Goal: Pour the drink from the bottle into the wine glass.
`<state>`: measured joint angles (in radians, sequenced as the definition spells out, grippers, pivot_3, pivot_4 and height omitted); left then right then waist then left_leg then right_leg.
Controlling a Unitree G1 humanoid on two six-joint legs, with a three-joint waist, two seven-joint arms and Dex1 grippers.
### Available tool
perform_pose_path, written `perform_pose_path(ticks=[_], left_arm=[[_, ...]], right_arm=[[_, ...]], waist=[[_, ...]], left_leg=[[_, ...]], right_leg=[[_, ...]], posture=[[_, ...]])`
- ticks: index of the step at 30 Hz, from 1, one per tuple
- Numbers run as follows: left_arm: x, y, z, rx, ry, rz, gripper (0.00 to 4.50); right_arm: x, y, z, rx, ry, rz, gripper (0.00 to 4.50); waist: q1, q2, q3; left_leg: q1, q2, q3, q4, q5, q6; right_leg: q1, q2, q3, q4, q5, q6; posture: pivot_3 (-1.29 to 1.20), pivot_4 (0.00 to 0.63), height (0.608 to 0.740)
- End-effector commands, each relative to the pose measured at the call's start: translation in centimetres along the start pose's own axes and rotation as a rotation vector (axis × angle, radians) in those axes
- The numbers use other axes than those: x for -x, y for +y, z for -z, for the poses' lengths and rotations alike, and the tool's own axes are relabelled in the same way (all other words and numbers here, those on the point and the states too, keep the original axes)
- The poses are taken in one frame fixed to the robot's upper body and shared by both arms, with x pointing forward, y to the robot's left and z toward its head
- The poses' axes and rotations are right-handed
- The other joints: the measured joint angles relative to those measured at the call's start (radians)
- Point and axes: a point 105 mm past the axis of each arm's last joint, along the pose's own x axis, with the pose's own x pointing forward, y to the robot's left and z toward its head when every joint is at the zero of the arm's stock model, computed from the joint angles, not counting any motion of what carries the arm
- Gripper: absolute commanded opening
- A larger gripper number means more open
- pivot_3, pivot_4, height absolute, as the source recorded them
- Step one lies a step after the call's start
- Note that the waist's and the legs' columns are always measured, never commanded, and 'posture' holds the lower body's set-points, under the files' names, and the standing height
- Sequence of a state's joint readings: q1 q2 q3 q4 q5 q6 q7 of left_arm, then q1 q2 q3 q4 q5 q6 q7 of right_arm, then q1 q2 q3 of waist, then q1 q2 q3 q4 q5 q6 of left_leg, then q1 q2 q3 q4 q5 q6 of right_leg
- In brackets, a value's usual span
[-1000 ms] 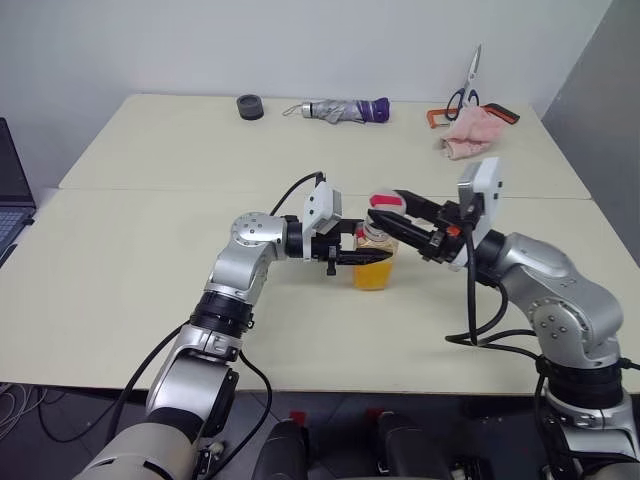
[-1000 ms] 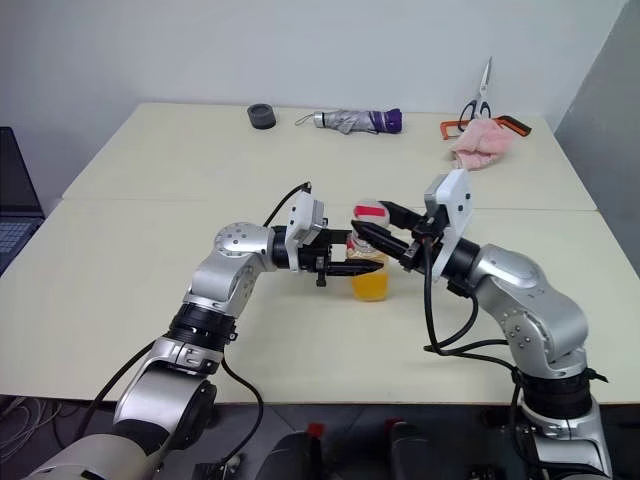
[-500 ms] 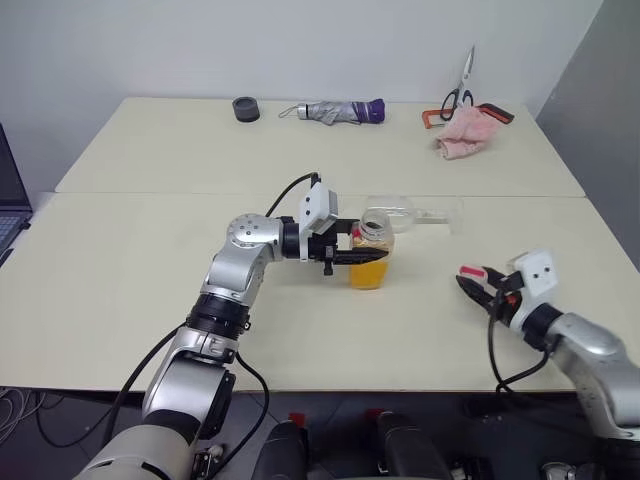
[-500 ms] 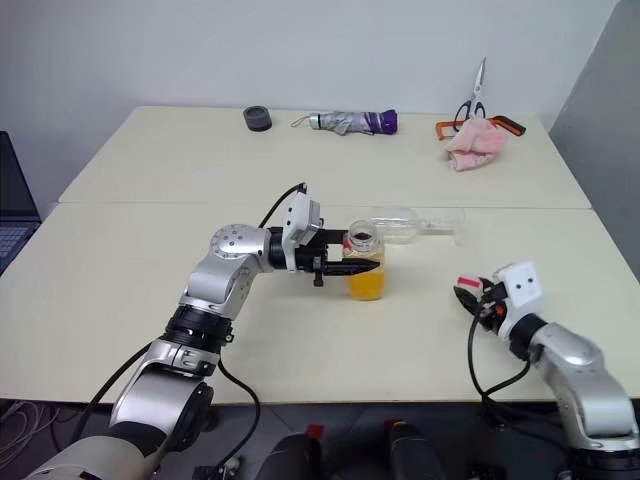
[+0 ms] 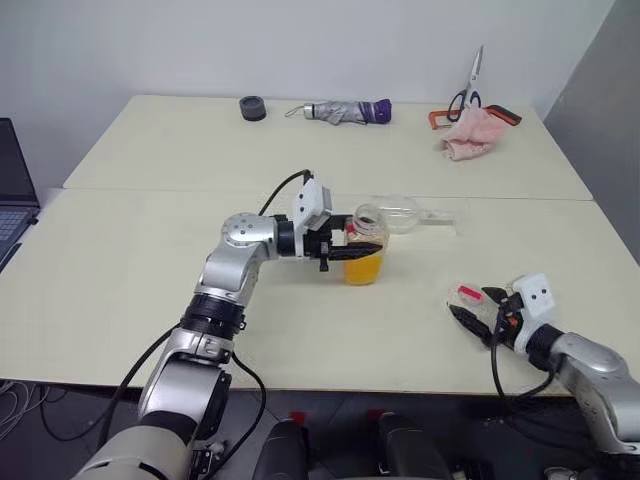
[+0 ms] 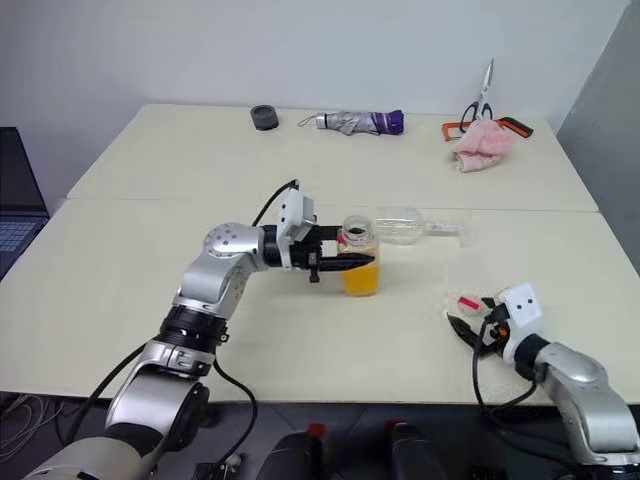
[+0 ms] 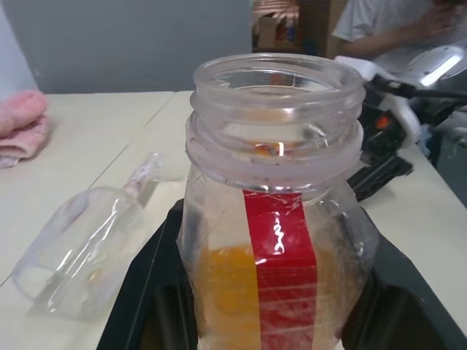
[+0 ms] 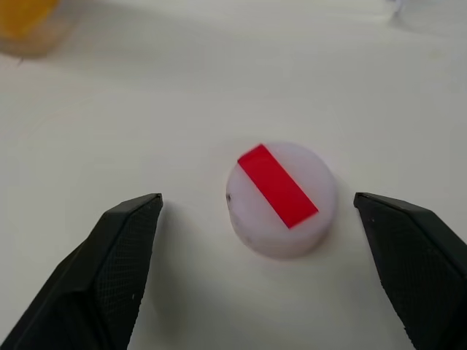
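Note:
The bottle [image 7: 277,189] stands upright at the table's middle with its wide neck uncapped and a red label strip down its side. The orange drink [image 5: 362,271] fills its lower half. My left gripper [image 5: 352,254] reaches in from the left and is shut on the bottle's body. Just behind the bottle the wine glass [image 5: 397,212] lies on its side, empty, stem pointing right. The red-and-white cap [image 8: 281,197] rests on the table near the front right edge. My right gripper [image 8: 255,200] is open there, one finger on each side of the cap and apart from it.
Along the far edge lie a black ring [image 5: 252,107], a folded umbrella [image 5: 345,110], scissors [image 5: 468,90] and a pink cloth [image 5: 470,135]. A laptop [image 5: 15,190] sits at the left edge. A person [image 7: 379,22] is beyond the table in the left wrist view.
My right gripper carried the cap away from the bottle's neck, down to the table at the front right, and opened, leaving the cap there. The left gripper kept holding the bottle.

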<state>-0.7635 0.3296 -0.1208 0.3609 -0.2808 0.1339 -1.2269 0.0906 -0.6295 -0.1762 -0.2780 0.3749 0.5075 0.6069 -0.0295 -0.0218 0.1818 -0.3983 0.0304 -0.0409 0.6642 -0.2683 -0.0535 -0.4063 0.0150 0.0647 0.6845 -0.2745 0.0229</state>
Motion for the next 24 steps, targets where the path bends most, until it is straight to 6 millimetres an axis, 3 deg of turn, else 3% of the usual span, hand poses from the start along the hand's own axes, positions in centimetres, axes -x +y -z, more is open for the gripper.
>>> perform_pose_path(ticks=[1,4,7,11,16,21,24], left_arm=[[1.0,0.7,-2.4,-0.051,-0.067,-0.061,1.86],[2.4,1.6,-2.8,-0.037,-0.081,-0.154,1.86],[4.2,2.4,-3.2,-0.023,-0.092,-0.274,1.86],[7.1,3.9,-3.2,-0.028,-0.074,-0.475,1.86],[10.9,6.2,-2.0,-0.035,-0.005,-0.749,1.86],[16.1,8.4,-0.6,-0.003,0.053,-1.052,1.85],[17.7,9.1,-0.2,0.002,0.075,-1.14,1.85]], right_arm=[[1.3,-0.6,-2.9,0.132,-0.051,0.0,4.5],[1.2,0.5,-6.5,0.202,-0.147,-0.052,4.5],[0.2,4.6,-10.1,0.234,-0.261,-0.224,4.5],[-1.3,9.7,-13.2,0.249,-0.35,-0.435,4.5],[-3.6,12.8,-14.9,0.273,-0.371,-0.536,4.5],[-6.5,14.4,-16.4,0.332,-0.374,-0.528,4.5],[-7.5,15.1,-17.2,0.352,-0.387,-0.512,4.5]], waist=[[0.0,0.0,0.0],[-0.006,0.0,0.0],[-0.015,0.0,0.0],[-0.017,0.0,0.0],[-0.002,0.0,0.0],[0.0,-0.001,0.0],[0.001,-0.001,0.0]], left_leg=[[0.0,0.0,0.0,0.0,0.0,0.0],[0.0,0.0,0.0,0.0,0.0,0.0],[0.002,0.001,0.0,0.0,0.0,0.0],[0.001,0.002,-0.002,0.0,0.0,0.0],[0.0,0.0,-0.003,0.001,0.0,0.0],[0.0,0.0,-0.004,0.001,0.0,0.0],[-0.002,0.0,-0.005,0.001,0.0,0.0]], right_leg=[[0.0,0.0,0.0,0.0,0.0,0.0],[0.0,0.0,0.0,0.0,0.0,0.0],[0.0,0.001,0.001,0.002,0.0,0.0],[0.0,0.001,-0.001,0.002,0.0,0.0],[0.0,-0.001,-0.002,0.002,0.0,0.0],[0.0,-0.002,-0.003,0.002,0.0,0.0],[-0.001,-0.002,-0.004,0.002,0.0,-0.001]], posture=[[0.0,0.15,0.74],[0.0,0.15,0.74],[0.0,0.15,0.74],[0.0,0.15,0.74],[0.0,0.15,0.74],[0.0,0.15,0.74],[0.0,0.15,0.74]])
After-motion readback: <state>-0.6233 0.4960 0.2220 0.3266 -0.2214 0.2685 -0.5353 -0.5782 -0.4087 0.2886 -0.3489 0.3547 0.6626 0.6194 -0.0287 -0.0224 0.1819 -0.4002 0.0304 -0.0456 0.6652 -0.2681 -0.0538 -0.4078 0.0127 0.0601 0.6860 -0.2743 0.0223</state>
